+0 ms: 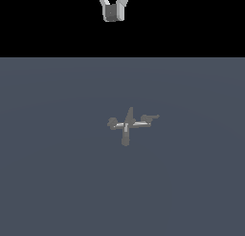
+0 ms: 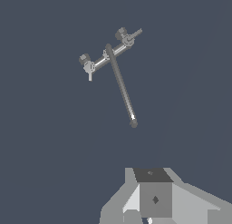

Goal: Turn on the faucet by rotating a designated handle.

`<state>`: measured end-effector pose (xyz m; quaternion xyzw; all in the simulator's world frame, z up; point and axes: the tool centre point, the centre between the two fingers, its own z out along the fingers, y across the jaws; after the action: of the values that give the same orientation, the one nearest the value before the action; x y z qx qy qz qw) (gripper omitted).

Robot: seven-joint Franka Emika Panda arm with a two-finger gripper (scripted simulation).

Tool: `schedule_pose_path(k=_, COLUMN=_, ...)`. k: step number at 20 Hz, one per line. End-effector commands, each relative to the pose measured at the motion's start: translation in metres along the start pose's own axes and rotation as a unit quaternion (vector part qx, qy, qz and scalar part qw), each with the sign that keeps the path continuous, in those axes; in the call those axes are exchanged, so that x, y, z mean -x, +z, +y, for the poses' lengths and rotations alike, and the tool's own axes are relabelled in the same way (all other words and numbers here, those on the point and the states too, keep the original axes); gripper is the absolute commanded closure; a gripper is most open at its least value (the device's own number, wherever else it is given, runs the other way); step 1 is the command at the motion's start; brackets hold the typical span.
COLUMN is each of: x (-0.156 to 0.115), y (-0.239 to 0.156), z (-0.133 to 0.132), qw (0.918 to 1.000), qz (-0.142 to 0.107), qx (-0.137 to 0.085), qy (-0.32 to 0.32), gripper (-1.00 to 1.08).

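The faucet (image 1: 126, 125) is a tiny grey cross-shaped fixture standing on the flat blue-grey floor (image 1: 57, 182), its pale crossbar lying across the exterior view. The handle (image 1: 152, 118) is the dark lever with a thin tapering tip at the crossbar's end on the exterior view's right. A stubby lobe (image 1: 112, 121) sits at the other end. In the wrist view the faucet (image 2: 108, 53) shows from above, with the handle (image 2: 131, 37) and the long spout (image 2: 123, 89). My gripper (image 1: 113, 16) hangs far off and well above the faucet, touching nothing. Its fingers (image 2: 155, 198) read as one block with no gap.
The floor ends at a black background (image 1: 191, 25) behind the faucet. Nothing else stands on the floor around the fixture in either view.
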<state>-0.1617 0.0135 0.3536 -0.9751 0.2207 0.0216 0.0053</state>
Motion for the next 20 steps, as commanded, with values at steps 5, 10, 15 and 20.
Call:
schedule_pose_path(k=5, x=-0.039, y=0.042, z=-0.017, qw=0.9974, qz=0.003, qx=-0.003, qy=0.073, gripper=1.08)
schedule_pose_path(k=10, x=-0.069, y=0.071, z=-0.026, qw=0.9921, qz=0.004, qx=-0.004, qy=0.125, gripper=1.08)
schedule_pose_path(k=15, x=-0.100, y=0.101, z=-0.032, qw=0.9842, qz=0.006, qx=-0.006, qy=0.177, gripper=1.08)
schedule_pose_path(k=20, x=-0.132, y=0.130, z=-0.034, qw=0.9735, qz=0.009, qx=-0.007, qy=0.229, gripper=1.08)
